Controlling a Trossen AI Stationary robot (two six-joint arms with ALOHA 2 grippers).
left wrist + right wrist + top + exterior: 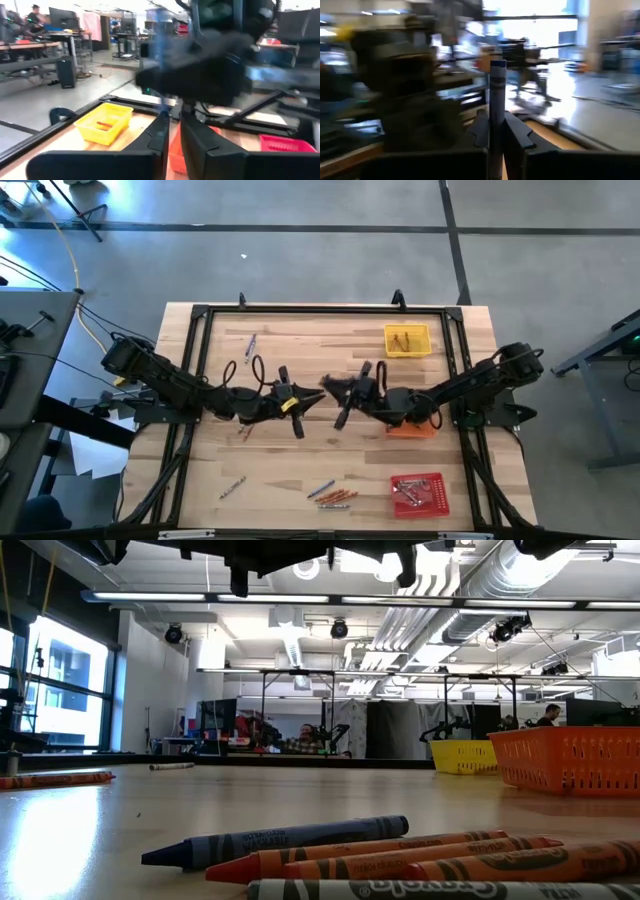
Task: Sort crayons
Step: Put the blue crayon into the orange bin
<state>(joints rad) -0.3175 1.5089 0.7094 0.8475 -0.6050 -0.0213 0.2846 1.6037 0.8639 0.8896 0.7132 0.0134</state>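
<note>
Nearest the counter's front edge lies a bunch of crayons (400, 860): a blue one, orange ones in front of it, and a grey one cut off at the very bottom of the low view. From above the same cluster (332, 496) sits beside the red tray (419, 493), whose contents are too small to sort out. A lone crayon (232, 488) lies off to the left of the cluster, and another (250, 346) near the far left; their colours are hard to read.

Mid-counter the two arms meet. The right gripper (492, 125) is clamped on a blue crayon (497, 95) standing upright between its fingers, its lower end hidden by them. The left gripper (172, 132) points at the other arm with only a narrow slit between its fingers; whether anything sits in there I cannot tell. From overhead both grippers blur into dark shapes. The orange tray (412, 428) is mostly covered by the right arm.

Farther back, the yellow tray (407, 340) holds a few reddish-orange crayons (401, 339). Beyond the counter a person (306, 736) sits among desks, small and indistinct.
</note>
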